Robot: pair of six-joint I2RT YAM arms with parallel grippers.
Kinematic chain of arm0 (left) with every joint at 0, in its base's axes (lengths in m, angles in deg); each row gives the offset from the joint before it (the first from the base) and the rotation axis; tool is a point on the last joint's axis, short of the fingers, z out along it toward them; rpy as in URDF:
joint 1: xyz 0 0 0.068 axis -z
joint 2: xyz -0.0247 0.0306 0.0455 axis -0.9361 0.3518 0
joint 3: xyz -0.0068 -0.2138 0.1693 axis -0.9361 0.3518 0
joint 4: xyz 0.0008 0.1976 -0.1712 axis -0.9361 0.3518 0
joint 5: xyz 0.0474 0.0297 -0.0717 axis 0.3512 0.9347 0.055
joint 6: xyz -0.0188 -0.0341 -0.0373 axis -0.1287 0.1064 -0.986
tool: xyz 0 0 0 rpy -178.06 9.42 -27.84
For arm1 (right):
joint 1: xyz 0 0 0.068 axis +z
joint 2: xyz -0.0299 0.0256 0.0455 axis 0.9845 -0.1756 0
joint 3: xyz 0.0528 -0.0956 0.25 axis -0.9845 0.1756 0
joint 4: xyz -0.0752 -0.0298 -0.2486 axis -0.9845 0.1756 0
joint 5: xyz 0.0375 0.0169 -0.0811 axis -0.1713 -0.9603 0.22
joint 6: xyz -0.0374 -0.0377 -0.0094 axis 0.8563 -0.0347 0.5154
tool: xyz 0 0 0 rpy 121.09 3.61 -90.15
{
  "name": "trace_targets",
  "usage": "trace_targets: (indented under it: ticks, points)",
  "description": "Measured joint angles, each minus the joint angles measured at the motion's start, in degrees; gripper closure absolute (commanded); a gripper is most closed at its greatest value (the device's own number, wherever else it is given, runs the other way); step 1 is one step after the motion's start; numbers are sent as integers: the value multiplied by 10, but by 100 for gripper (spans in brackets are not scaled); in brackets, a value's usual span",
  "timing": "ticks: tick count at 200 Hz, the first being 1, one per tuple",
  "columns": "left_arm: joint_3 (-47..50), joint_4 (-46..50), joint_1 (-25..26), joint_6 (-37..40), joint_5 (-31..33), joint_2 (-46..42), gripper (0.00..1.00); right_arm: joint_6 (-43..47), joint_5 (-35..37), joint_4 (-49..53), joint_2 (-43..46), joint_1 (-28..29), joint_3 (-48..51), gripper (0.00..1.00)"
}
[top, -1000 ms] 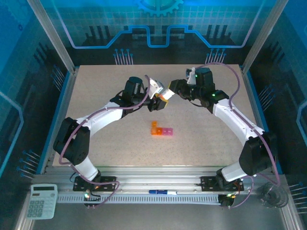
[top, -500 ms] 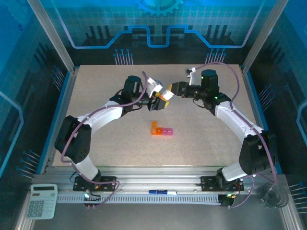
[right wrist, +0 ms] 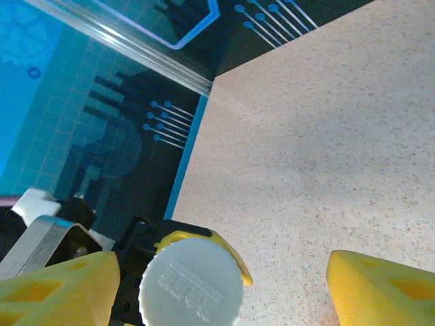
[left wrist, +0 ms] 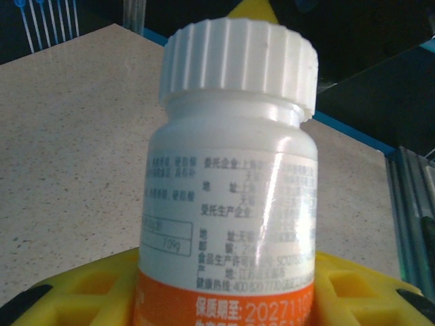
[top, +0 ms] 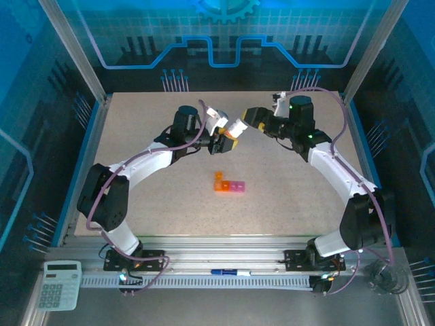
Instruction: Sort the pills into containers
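Note:
My left gripper [top: 226, 138] is shut on a small white bottle [top: 235, 128] and holds it above the back middle of the table. In the left wrist view the bottle [left wrist: 231, 170] stands between the yellow fingers [left wrist: 75, 299], its ribbed white cap [left wrist: 239, 61] still on. My right gripper [top: 245, 121] is open around that cap [right wrist: 192, 282]; the cap sits close to its left finger [right wrist: 58, 288] and far from the right one. The containers [top: 229, 183], an orange and pink strip, lie on the table in front of both grippers. The pills are hidden.
The speckled table [top: 149, 204] is framed by blue rails and metal posts. Off the table at the front are a calculator [top: 59, 285], a pen [top: 228, 273] and a clear cup [top: 384, 278].
My right gripper has gone from shut on the bottle's cap to open and has drawn back a little to the right. My left gripper still holds the bottle in nearly the same spot.

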Motion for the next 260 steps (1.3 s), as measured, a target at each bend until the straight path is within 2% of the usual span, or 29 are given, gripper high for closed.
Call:
trace_targets:
  ticks: [51,95,119,160,172,217,239,260]
  points:
    - [0,1,4,26,30,0,100,-24,28,49,-5,18,-23,19]
    - [0,10,10,38,37,0,100,-28,30,58,-18,34,-35,25]
    - [0,15,11,40,37,0,100,-26,30,61,-24,38,-37,35]
    - [0,15,11,40,37,0,100,-24,30,66,-34,46,-44,58]
    - [0,17,11,40,37,0,100,-22,31,69,-35,46,-45,61]
    - [0,13,11,37,38,0,100,10,25,61,-35,44,-45,60]
    - [0,-6,11,27,31,0,100,63,-19,28,-34,25,-37,58]
    - [2,-16,11,6,14,0,100,79,-82,-59,-27,-15,0,57]
